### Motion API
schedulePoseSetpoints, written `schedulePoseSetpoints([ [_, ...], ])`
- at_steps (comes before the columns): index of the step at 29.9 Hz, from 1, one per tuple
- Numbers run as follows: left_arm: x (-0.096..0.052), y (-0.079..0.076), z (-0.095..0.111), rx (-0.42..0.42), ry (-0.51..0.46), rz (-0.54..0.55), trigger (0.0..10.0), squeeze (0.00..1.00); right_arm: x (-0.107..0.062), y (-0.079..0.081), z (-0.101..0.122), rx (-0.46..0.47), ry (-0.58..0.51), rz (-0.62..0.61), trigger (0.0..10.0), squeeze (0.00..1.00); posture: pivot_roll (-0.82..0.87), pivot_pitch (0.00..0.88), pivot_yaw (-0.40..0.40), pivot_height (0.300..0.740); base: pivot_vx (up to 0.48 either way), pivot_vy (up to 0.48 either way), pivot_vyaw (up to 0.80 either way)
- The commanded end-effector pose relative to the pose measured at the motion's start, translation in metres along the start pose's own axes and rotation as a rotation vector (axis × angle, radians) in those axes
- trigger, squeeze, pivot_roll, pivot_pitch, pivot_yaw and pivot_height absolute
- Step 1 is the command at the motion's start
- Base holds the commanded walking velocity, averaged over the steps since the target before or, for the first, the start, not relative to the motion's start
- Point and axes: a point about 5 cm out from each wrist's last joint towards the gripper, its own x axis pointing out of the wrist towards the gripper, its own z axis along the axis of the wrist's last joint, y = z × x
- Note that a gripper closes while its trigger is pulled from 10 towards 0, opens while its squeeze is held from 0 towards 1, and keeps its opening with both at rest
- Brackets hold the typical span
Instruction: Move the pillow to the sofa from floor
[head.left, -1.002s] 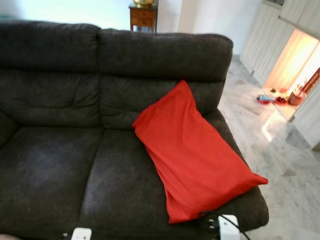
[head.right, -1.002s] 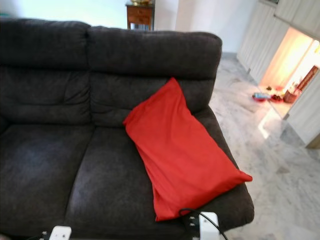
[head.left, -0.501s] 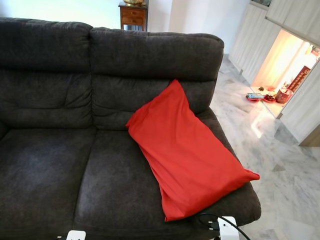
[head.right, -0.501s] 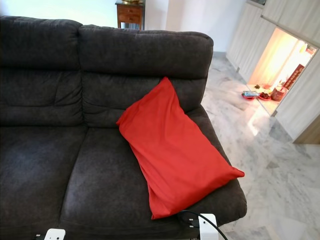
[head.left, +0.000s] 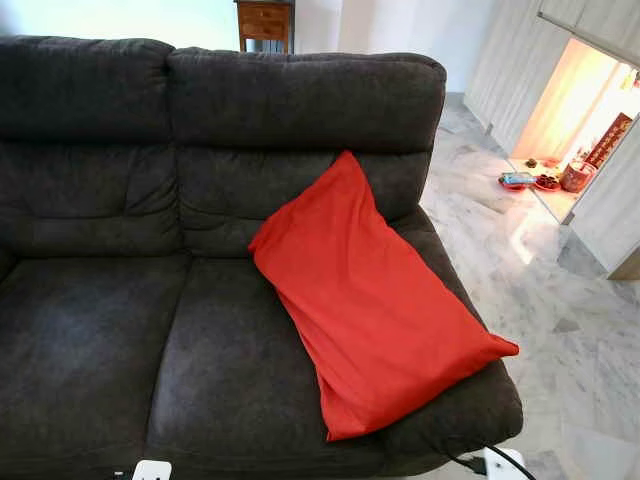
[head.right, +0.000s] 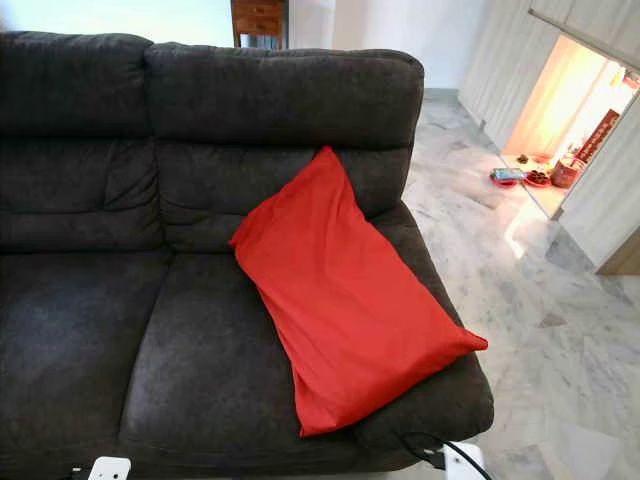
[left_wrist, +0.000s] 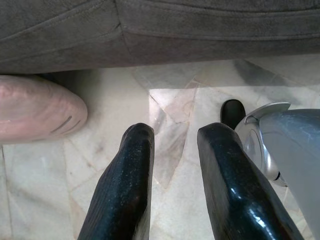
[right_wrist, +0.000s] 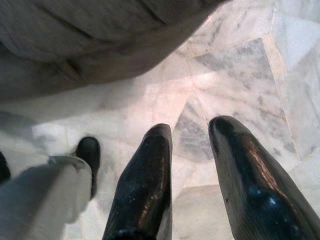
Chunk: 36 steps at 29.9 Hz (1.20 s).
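The left gripper (left_wrist: 172, 165) is hanging over marble floor (left_wrist: 115, 115), fingers apart, a pink shape (left_wrist: 35, 115) at ten o'clock. The red pillow (head.left: 375, 305) is lying on the sofa's (head.left: 100, 330) right seat. The right gripper (right_wrist: 192, 165) is hanging parted too.

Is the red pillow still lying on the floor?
No, the red pillow lies on the dark sofa's right seat, leaning against the backrest.

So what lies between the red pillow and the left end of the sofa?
Bare dark cushion. In the left eye view the red pillow sits on the sofa's right seat against the backrest; the left seat has nothing on it.
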Motion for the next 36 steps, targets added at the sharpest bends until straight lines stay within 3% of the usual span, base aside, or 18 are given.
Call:
schedulePoseSetpoints([
  [1, -0.001, 0.002, -0.003, 0.023, 0.016, -0.010, 10.0, 0.00, 0.000, -0.001, -0.002, -0.008, 0.001, 0.012, 10.0, 0.00, 0.12, 0.000, -0.071, 0.740, 0.000, 0.000, 0.00],
  [7, -0.001, 0.005, -0.005, 0.015, 0.012, -0.012, 10.0, 0.00, -0.005, 0.001, -0.025, 0.012, 0.058, 0.032, 10.0, 0.00, 0.13, 0.000, -0.071, 0.740, 0.000, 0.000, 0.00],
  [11, -0.001, 0.005, -0.005, 0.010, 0.010, -0.016, 10.0, 0.00, -0.007, 0.013, -0.035, 0.016, 0.081, 0.073, 10.0, 0.00, 0.13, 0.000, -0.072, 0.740, 0.000, 0.000, 0.00],
  [22, -0.001, -0.005, -0.004, 0.014, 0.010, -0.034, 10.0, 0.00, -0.006, 0.019, -0.031, 0.023, 0.071, 0.090, 10.0, 0.00, 0.13, 0.000, -0.073, 0.740, 0.000, 0.000, 0.00],
  [36, -0.002, -0.005, -0.009, 0.014, 0.024, -0.038, 10.0, 0.00, -0.007, 0.020, -0.032, 0.035, 0.078, 0.093, 10.0, 0.00, 0.12, 0.000, -0.078, 0.740, 0.000, 0.000, 0.00],
])
